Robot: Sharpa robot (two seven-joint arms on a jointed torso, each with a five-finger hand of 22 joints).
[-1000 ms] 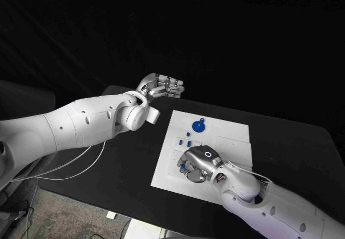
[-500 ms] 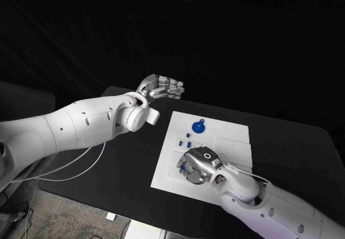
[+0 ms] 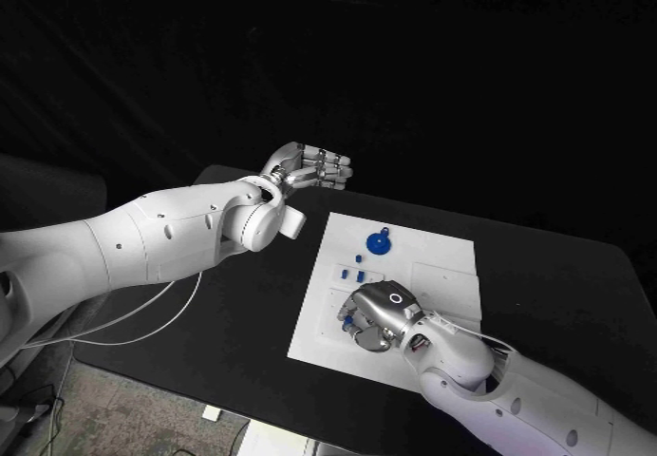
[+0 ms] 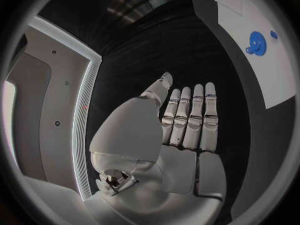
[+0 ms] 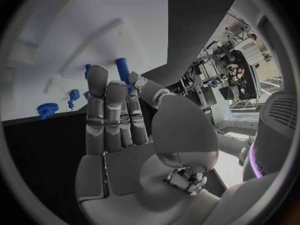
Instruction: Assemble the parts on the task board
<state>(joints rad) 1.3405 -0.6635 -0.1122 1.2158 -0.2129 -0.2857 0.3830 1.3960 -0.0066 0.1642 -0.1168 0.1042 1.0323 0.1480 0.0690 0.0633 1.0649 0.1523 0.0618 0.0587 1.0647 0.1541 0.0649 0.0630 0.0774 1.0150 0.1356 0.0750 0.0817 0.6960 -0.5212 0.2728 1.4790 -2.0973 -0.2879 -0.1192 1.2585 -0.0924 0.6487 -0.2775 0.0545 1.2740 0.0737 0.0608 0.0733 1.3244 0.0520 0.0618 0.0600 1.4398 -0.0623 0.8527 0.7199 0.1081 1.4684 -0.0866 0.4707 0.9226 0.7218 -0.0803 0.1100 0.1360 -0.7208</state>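
Note:
The white task board (image 3: 439, 252) lies in the middle of the black table. A round blue part (image 3: 377, 243) sits near its far edge, and small blue pegs (image 3: 359, 275) stand just beyond my right hand (image 3: 381, 312). That hand is low over the board's near left part, fingers down among blue pieces (image 3: 352, 329). In the right wrist view a blue peg (image 5: 122, 66) rises between the straight fingertips and the thumb tip; whether they pinch it I cannot tell. My left hand (image 3: 309, 168) hangs above the table's far left corner, fingers straight and side by side (image 4: 190, 117), holding nothing.
The round blue part (image 4: 257, 43) and a corner of the board (image 4: 250, 15) appear in the left wrist view, well away from that hand. Black table (image 3: 561, 285) surrounds the board. A white cable (image 3: 151, 318) hangs under my left arm.
My right hand has stayed in place over the blue pieces. My left hand has stayed put.

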